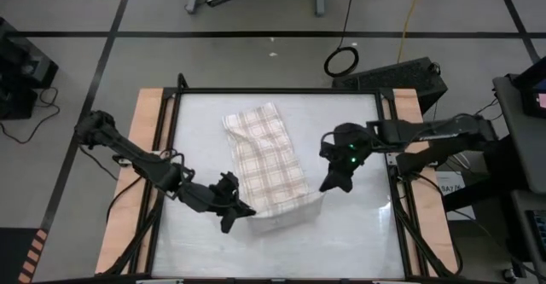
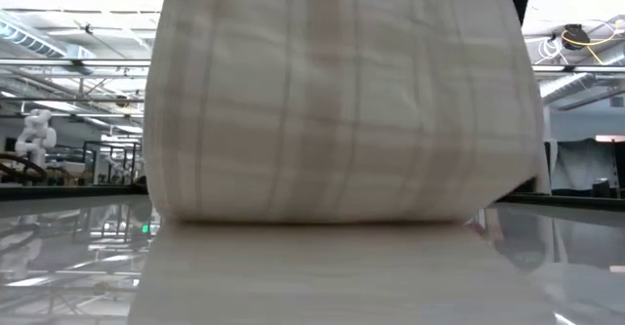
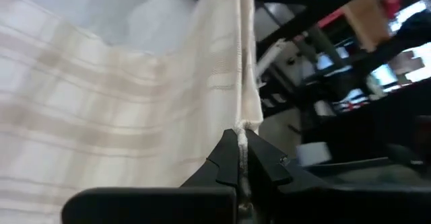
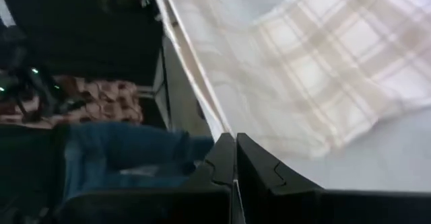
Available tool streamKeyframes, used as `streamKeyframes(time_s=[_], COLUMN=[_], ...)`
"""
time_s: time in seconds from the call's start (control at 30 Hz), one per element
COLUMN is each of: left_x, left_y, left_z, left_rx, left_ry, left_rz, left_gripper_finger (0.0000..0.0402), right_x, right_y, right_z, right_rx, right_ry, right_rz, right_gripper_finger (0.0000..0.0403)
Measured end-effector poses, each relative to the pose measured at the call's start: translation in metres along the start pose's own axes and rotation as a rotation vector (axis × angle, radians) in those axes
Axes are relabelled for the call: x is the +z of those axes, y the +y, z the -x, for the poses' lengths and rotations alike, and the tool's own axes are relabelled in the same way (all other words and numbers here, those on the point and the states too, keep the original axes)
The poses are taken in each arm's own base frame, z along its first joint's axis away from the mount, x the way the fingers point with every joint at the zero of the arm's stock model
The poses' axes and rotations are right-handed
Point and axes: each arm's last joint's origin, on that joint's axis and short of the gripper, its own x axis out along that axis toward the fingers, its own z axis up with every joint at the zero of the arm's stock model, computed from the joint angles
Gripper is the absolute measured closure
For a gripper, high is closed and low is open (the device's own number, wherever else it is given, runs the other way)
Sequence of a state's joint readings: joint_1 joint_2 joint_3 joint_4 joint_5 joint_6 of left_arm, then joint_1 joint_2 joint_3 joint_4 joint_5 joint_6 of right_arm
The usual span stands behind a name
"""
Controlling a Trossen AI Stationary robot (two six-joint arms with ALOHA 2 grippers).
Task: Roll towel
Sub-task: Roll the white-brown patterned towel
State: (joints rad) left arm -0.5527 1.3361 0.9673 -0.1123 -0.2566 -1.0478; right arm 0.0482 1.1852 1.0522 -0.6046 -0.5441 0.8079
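Observation:
The cream towel [image 1: 264, 152] with tan plaid stripes lies lengthwise on the white table [image 1: 358, 233], its far end [image 1: 247, 118] flat. Its near end [image 1: 286, 216] is raised off the table between my two grippers. My left gripper [image 1: 248, 213] is shut on the near left corner and my right gripper [image 1: 325, 188] on the near right corner. In the low view the raised cloth [image 2: 342, 101] hangs like a curtain and meets the table along its bottom fold. My left gripper pinches the towel's near left corner [image 3: 242, 131] between its two fingertips, coming slanting down from the table's left. The hem runs away from the fingers, drawn straight. The corner is lifted clear, while the rest of the towel trails down onto the table. My right gripper pinches the towel's near right corner, at the hem [image 4: 219, 131], between its two shut fingertips, slanting down from the table's right. The edge runs straight away from the fingers. The corner is held off the table, and the plaid cloth [image 4: 323, 69] beyond it lies on the table.
A black frame [image 1: 281, 90] borders the table, with wooden boards [image 1: 145, 130] along its left and right sides. Bare table surface lies left [image 1: 196, 139] and right [image 1: 350, 122] of the towel. A black box [image 1: 401, 75] and cables sit on the floor beyond the far edge.

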Motion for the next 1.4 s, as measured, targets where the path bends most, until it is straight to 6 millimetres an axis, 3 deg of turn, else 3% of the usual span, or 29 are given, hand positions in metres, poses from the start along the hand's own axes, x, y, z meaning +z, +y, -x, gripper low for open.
streamKeyframes(time_s=[0.13, 0.33, 0.53, 0.67, 0.83, 0.93, 1.03, 1.23, 1.4], left_x=[0.008, 0.058, 0.113, 0.148, 0.174, 0.171, 0.154, 0.101, 0.057], left_y=[0.024, 0.059, 0.093, 0.092, 0.056, 0.028, 0.008, -0.017, -0.020], left_z=[-0.001, 0.007, 0.037, 0.075, 0.129, 0.145, 0.139, 0.090, 0.040], left_rx=[0.092, 0.170, 0.238, 0.215, 0.067, -0.086, -0.226, -0.302, -0.235], left_ry=[-0.037, -0.163, -0.325, -0.527, -0.717, -0.700, -0.596, -0.324, -0.176], left_rz=[-0.029, -0.098, -0.146, -0.203, -0.295, -0.342, -0.333, -0.235, -0.137], left_gripper_finger=[0.0393, 0.0393, 0.0393, 0.0393, 0.0393, 0.0393, 0.0393, 0.0393, 0.0393], right_x=[0.011, 0.056, 0.097, 0.125, 0.144, 0.132, 0.107, 0.050, 0.012], right_y=[-0.012, -0.034, -0.056, -0.038, 0.008, 0.037, 0.055, 0.065, 0.052], right_z=[0.002, 0.021, 0.062, 0.100, 0.146, 0.161, 0.156, 0.123, 0.087], right_rx=[0.007, 0.022, 0.054, 0.081, 0.091, 0.055, 0.051, 0.050, 0.052], right_ry=[-0.133, -0.379, -0.634, -0.724, -0.738, -0.670, -0.544, -0.246, -0.065], right_rz=[0.020, 0.121, 0.186, 0.314, 0.447, 0.496, 0.494, 0.370, 0.262], right_gripper_finger=[0.0403, 0.0403, 0.0403, 0.0403, 0.0403, 0.0403, 0.0403, 0.0403, 0.0403])
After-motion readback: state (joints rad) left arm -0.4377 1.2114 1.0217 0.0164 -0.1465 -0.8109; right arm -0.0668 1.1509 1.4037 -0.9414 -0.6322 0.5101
